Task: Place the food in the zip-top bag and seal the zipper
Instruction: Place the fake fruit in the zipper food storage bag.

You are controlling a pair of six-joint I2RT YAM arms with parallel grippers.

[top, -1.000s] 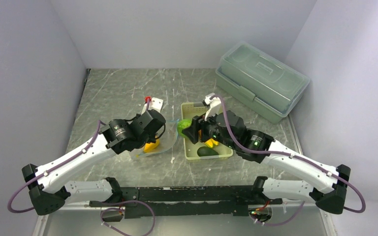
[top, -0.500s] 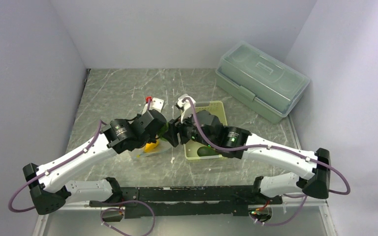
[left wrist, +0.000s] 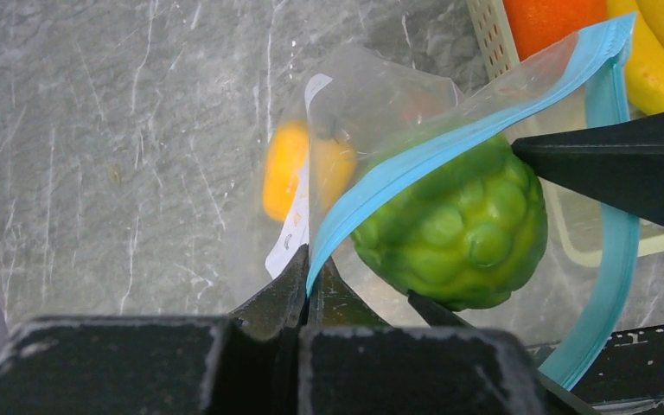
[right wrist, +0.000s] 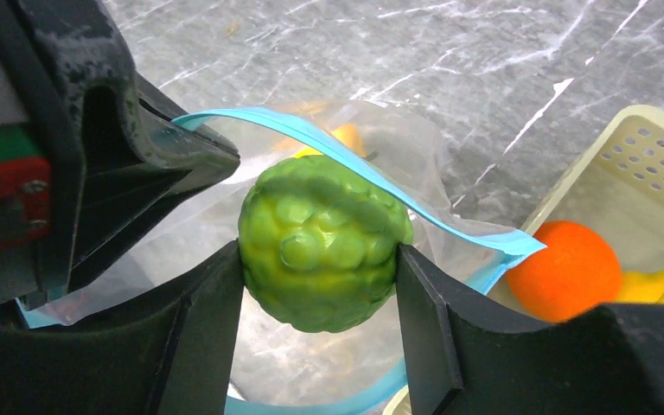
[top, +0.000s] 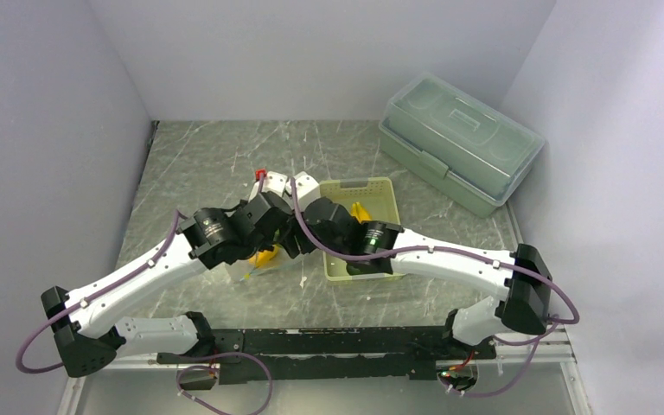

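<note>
My left gripper [left wrist: 309,268] is shut on the light blue zipper [left wrist: 450,138] and holds the mouth of the clear zip-top bag [left wrist: 372,95] open. My right gripper [right wrist: 318,252] is shut on the bumpy green fruit [right wrist: 320,251] and holds it in the bag's mouth, between the two blue strips. The yellow-orange pepper [left wrist: 285,169] lies inside the bag. The orange ball [right wrist: 566,272], the yellow bananas [right wrist: 657,285] and the dark green avocado [top: 359,266] are in the pale green basket [right wrist: 648,147]. In the top view both grippers meet left of the basket [top: 372,186].
A large translucent lidded box [top: 458,143] stands at the back right. The basket sits directly right of the bag, its near wall close to my right gripper. Grey walls enclose the marble table [top: 199,164] on three sides.
My right arm has swung left from over the basket, carrying the green fruit to the bag's mouth. My left gripper has held the zipper in place.
</note>
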